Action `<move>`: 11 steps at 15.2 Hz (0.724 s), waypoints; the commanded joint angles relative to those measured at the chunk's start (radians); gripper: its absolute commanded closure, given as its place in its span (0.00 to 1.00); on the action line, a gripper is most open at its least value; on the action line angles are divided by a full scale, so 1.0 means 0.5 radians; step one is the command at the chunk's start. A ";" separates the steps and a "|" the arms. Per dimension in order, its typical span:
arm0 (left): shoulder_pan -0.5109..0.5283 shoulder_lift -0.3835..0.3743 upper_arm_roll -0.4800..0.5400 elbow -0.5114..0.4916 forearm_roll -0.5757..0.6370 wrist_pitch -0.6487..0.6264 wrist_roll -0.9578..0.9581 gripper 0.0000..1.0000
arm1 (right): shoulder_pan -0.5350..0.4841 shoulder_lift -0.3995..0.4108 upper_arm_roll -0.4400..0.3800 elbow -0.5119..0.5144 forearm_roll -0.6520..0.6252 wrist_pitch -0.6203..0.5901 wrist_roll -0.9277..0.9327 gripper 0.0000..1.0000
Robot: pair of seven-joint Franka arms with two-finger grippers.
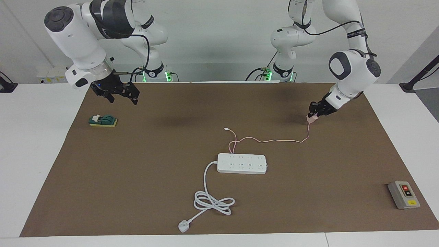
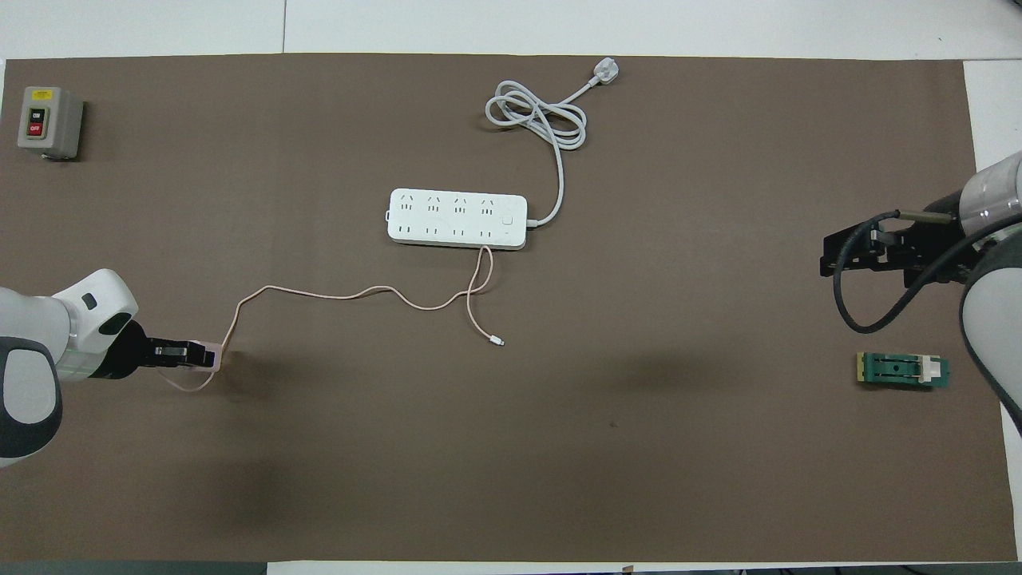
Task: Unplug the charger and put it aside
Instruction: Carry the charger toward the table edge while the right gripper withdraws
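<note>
The charger point(image 1: 311, 118) is a small pale pink cube, out of the power strip and toward the left arm's end of the mat. My left gripper point(image 1: 313, 114) is shut on it, low over the mat; I cannot tell whether it touches. It shows in the overhead view too: charger point(image 2: 210, 356), left gripper point(image 2: 200, 354). Its thin pink cable point(image 1: 271, 140) trails across the mat to a loop beside the white power strip point(image 1: 241, 163) and ends in a small white connector point(image 1: 225, 129). My right gripper point(image 1: 118, 94) is open and empty, and that arm waits raised at its own end.
The strip's thick white cord point(image 1: 212, 202) coils farther from the robots and ends in a three-pin plug point(image 1: 184, 226). A grey switch box point(image 1: 403, 195) lies at the left arm's end. A green and yellow block point(image 1: 103, 120) lies under the right gripper.
</note>
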 commanded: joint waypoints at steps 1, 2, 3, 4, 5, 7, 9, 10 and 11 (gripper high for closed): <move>0.017 -0.070 -0.007 -0.110 -0.037 0.103 0.070 1.00 | -0.076 0.017 0.021 -0.036 -0.057 0.109 -0.203 0.00; 0.020 -0.067 -0.007 -0.110 -0.037 0.104 0.076 1.00 | -0.091 0.062 0.015 -0.018 -0.066 0.127 -0.261 0.00; 0.020 -0.067 -0.007 -0.113 -0.037 0.107 0.076 1.00 | -0.110 0.102 0.018 0.015 -0.078 0.128 -0.313 0.00; 0.020 -0.064 -0.007 -0.114 -0.037 0.107 0.076 1.00 | -0.116 0.139 0.018 0.034 -0.124 0.112 -0.387 0.00; 0.020 -0.057 -0.007 -0.114 -0.037 0.110 0.076 1.00 | -0.119 0.133 0.021 0.025 -0.164 0.091 -0.491 0.00; 0.023 -0.051 -0.007 -0.117 -0.037 0.116 0.076 0.89 | -0.119 0.136 0.018 0.028 -0.198 0.039 -0.547 0.00; 0.026 -0.051 -0.004 -0.132 -0.037 0.140 0.076 0.84 | -0.119 0.133 0.021 0.028 -0.235 0.032 -0.553 0.00; 0.038 -0.051 -0.004 -0.141 -0.037 0.153 0.076 0.81 | -0.119 0.133 0.018 0.028 -0.235 0.020 -0.553 0.00; 0.044 -0.051 -0.004 -0.144 -0.037 0.156 0.079 0.81 | -0.131 0.130 0.018 0.028 -0.235 0.011 -0.553 0.00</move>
